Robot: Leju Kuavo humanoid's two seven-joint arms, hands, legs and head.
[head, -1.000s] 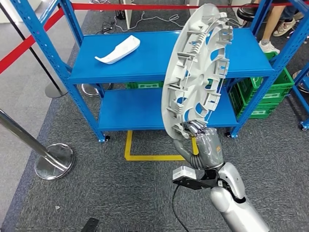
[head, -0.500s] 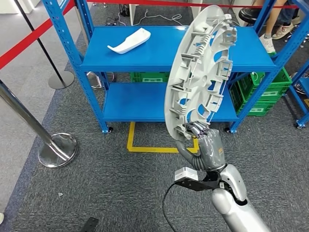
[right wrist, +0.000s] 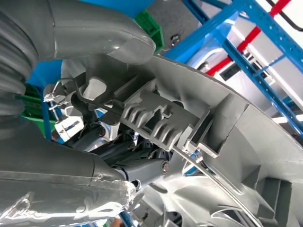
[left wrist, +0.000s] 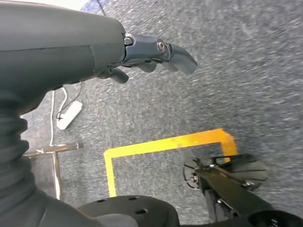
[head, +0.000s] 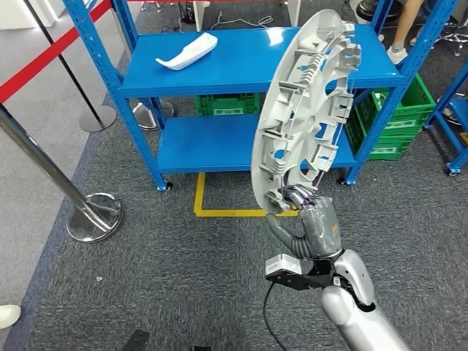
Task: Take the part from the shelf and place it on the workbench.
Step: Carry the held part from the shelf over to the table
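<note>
From the head view, the round silver-grey plastic wheel cover [head: 304,110] stands on edge, tilted, its ribbed back side facing the camera. The right hand [head: 309,219] grips its lower rim from below, fingers [head: 297,196] curled over the edge, so the cover rises above the hand, in front of the blue metal two-tier shelf [head: 232,66]. On the shelf's top board lies a long white curved plastic trim piece [head: 186,53], well apart from the cover. Green plastic crates [head: 397,121] sit behind the shelf (contents cannot be told). A yellow taped floor outline [head: 221,208] lies before the shelf, and a chrome barrier post base [head: 93,217] stands to the left.

In the left wrist view, the left hand [left wrist: 107,52] holds nothing, its fingers [left wrist: 171,52] loosely extended over grey carpet.

The right wrist view shows the right hand's fingers [right wrist: 143,168] closed on the cover's ribbed rim.
</note>
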